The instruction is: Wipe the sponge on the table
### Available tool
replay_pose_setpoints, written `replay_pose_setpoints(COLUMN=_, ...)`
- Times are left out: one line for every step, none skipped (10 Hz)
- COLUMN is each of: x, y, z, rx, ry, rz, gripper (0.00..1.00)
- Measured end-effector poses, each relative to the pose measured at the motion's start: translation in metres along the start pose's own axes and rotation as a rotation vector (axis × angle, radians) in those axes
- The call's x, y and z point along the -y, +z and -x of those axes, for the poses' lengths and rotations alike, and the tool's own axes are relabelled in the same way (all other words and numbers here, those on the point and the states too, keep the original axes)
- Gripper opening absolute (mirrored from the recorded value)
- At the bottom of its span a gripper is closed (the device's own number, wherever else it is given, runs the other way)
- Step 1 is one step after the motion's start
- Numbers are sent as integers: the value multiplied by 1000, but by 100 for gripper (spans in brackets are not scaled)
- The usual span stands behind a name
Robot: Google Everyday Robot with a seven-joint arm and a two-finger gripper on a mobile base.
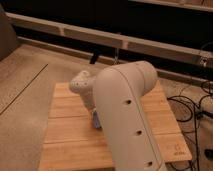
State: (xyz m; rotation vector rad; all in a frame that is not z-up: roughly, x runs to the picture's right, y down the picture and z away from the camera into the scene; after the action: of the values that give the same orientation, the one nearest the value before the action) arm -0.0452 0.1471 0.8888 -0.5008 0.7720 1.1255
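A sliver of the blue sponge shows on the light wooden table, just left of my big white arm. My gripper reaches down from the rounded wrist onto the sponge near the table's middle. The arm hides most of the gripper and the sponge.
My arm covers the table's centre and part of its right half. Black cables lie on the floor to the right. Grey speckled floor spreads to the left. A pale rail along a dark wall runs behind the table.
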Motion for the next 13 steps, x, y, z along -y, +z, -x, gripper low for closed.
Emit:
replay_pose_setpoints(x=1, y=-2, z=11, rx=5, ry=-12, rz=-11, gripper=0)
replay_pose_setpoints(x=0, y=-6, z=22, rx=20, ry=-26, rz=-24, gripper=3)
replay_pose_setpoints(x=-3, y=-15, z=35, rx=42, ry=-40, rz=-27, gripper=14)
replay_pose_setpoints(x=-5, y=-21, z=40, rx=57, ry=-46, rz=-28, gripper=22)
replay_pose_setpoints(x=-8, y=-29, z=43, rx=75, ry=-53, rz=-28, gripper=32)
replay_pose_setpoints(x=-10, y=-35, z=41, rx=87, ry=-57, rz=-26, gripper=43)
replay_pose_setpoints(x=-11, y=-38, z=36, rx=91, ry=-48, rz=-20, gripper=52)
replay_pose_setpoints(x=-12, y=-37, z=29, rx=91, ry=-35, rz=-10, gripper=63)
replay_pose_setpoints(x=-12, y=-35, z=21, rx=89, ry=-21, rz=3, gripper=74)
replay_pose_setpoints(x=-12, y=-34, z=17, rx=87, ry=-14, rz=12, gripper=79)
replay_pose_setpoints(x=-11, y=-33, z=14, rx=87, ry=-7, rz=19, gripper=80)
replay_pose_setpoints(x=-10, y=-32, z=13, rx=89, ry=-2, rz=25, gripper=80)
replay_pose_setpoints(x=-8, y=-32, z=12, rx=94, ry=2, rz=30, gripper=80)
